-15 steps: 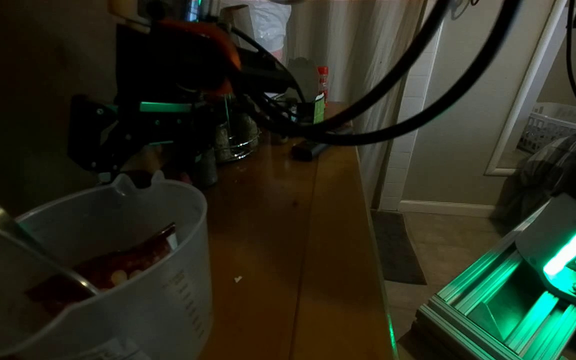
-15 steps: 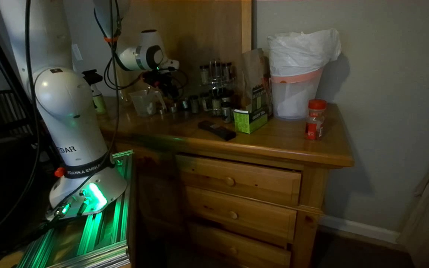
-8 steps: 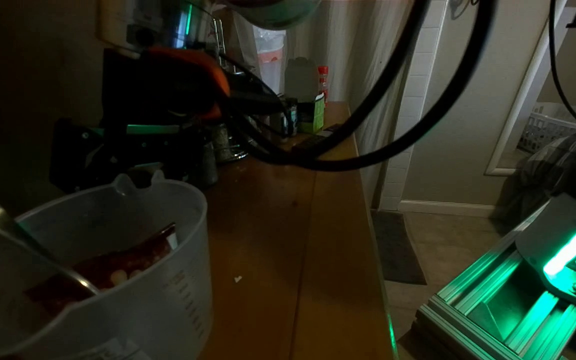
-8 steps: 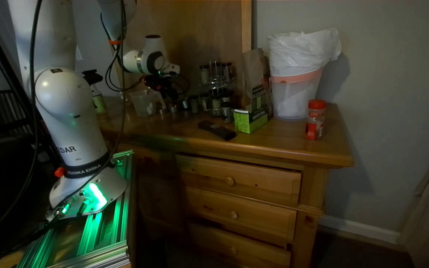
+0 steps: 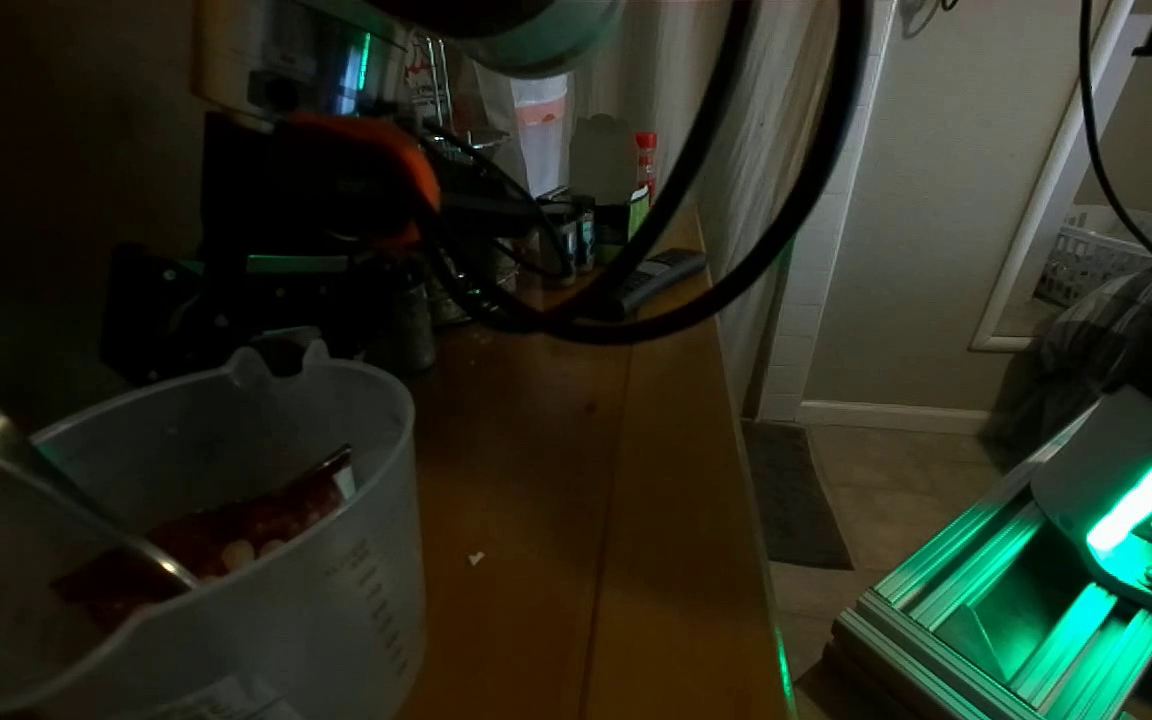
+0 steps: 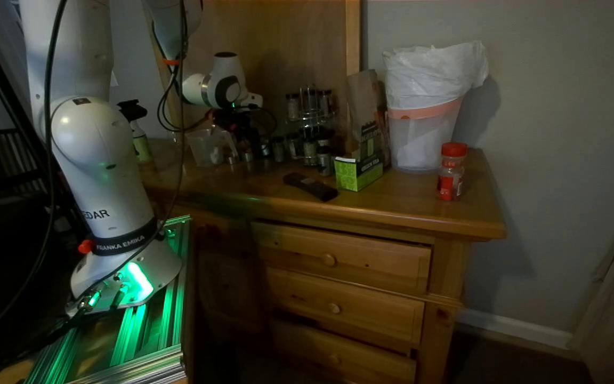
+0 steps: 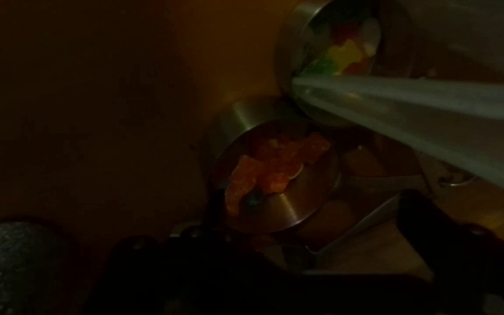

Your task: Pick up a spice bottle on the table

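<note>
Several small dark-capped spice bottles stand on the brown table (image 6: 221,184) in an exterior view, such as a bottle (image 6: 324,161) beside the wire rack (image 6: 310,116) and a bottle (image 6: 277,149) closer to my gripper. A dark bottle (image 5: 408,335) also shows beside my gripper in an exterior view. My gripper points down, low over the table. In the wrist view my gripper (image 7: 309,208) is open, its dark fingers wide apart around part of a metal cup (image 7: 236,118) with orange pieces. A grey speckled round thing (image 7: 13,267) lies outside the left finger, perhaps a bottle top.
A translucent measuring cup (image 5: 366,560) with a spoon stands by the gripper; its edge (image 7: 444,98) shows in the wrist view. A second metal cup (image 7: 289,48) holds coloured pieces. A remote (image 6: 309,186), a green box (image 6: 357,173) and a red-capped bottle (image 6: 451,173) stand or lie further along.
My gripper has come down beside the measuring cup and shifted slightly, to the left in one exterior picture. The cables swung and show more of the remote. The objects on the table have not moved.
</note>
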